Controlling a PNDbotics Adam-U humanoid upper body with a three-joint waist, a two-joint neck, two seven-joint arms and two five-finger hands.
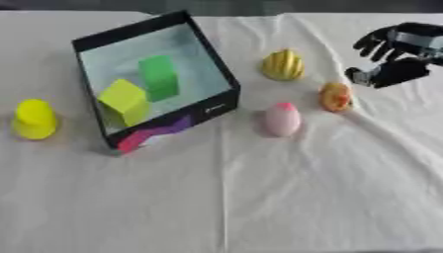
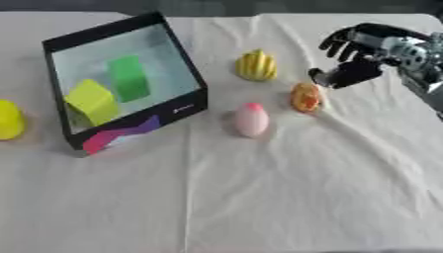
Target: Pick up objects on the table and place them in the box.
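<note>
Right eye view: your right hand [image 2: 356, 54] comes in from the upper right, above the cloth, holding nothing.
Hand state: fingers spread and relaxed, thumb apart from them; it hovers just up and right of the orange object.
Left hand: not visible in either view.
Box [image 1: 221, 69]: black-walled, pale inside, standing askew on the white cloth [image 1: 259, 197], left of centre.
Done: two items already inside, a green block [image 1: 159, 76] and a yellow-green block [image 1: 124, 101], side by side (touching or nearly so, can't tell).
Left: four objects still out on the cloth, so by count you're about a third through.
Orange object [image 2: 305, 97]: small, rounded, reddish patch on it; nearest your hand, so likely your next pick.
Yellow ridged object [image 1: 283, 65]: rounded, ribbed, just right of the box's front right corner, a little farther back.
Pink object [image 1: 282, 119]: egg-shaped, darker pink at the top, near the box's front right corner.
Yellow object [image 1: 34, 118]: bright, domed top on a wider base, alone on the box's left side, well apart from your hand (a left-hand job, probably).
</note>
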